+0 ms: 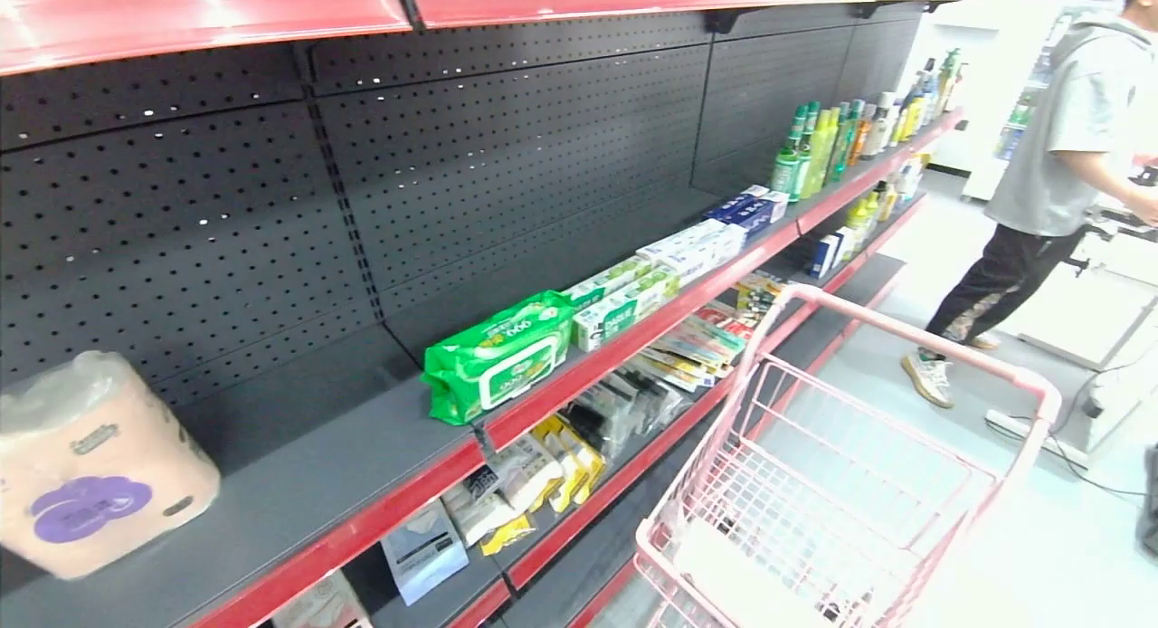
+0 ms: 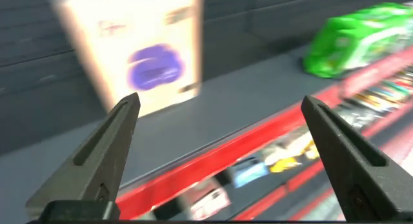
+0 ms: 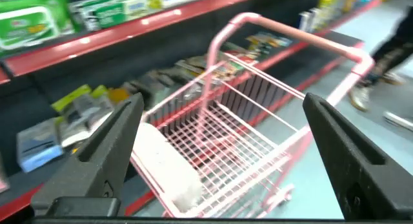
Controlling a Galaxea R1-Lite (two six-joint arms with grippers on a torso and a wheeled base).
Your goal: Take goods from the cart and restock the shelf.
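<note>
The right gripper (image 3: 224, 100) points level toward the pink cart (image 3: 290, 40), its jaws spread wide and nothing between them. At the bottom of the basket lies a white pack (image 3: 164, 159) — in my judgement the next good to take. The left gripper (image 2: 219, 101) is released and empty too. It faces the grey shelf (image 2: 213, 127), where a paper roll pack (image 2: 139, 56) stands and a green wipes pack (image 2: 361, 37) lies further along.

To do the step well, the right claw should reach down between the wire walls and close across the pack's narrow side. It should lift clear of the rim before turning — the bare board between the two packs looks like a good place. Beyond are toothpaste boxes (image 1: 624, 302) and, farthest, bottles (image 1: 814, 148).
</note>
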